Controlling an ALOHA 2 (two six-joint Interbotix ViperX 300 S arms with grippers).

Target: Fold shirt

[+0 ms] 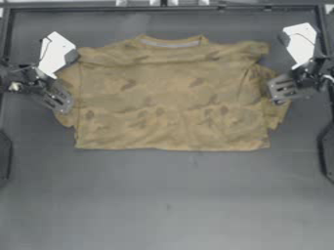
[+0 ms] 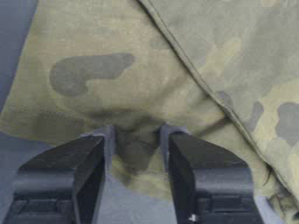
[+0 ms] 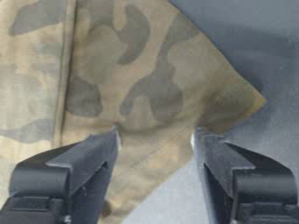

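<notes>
Worktop point(image 1: 167, 205): dark, matte surface, carrying one item. Shirt point(image 1: 170, 97): tan with brownish blotches, lying flat toward the far edge, collar pointing at that edge, hem facing the near half, sleeves spreading toward both side edges.

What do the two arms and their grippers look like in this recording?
In the wrist views, the left gripper and the right gripper each have two dark, blocky, angular jaws with pale tips. From above, both grippers look metallic grey, and each arm carries a white boxy part behind it. Thin cables run beside the right arm.
</notes>
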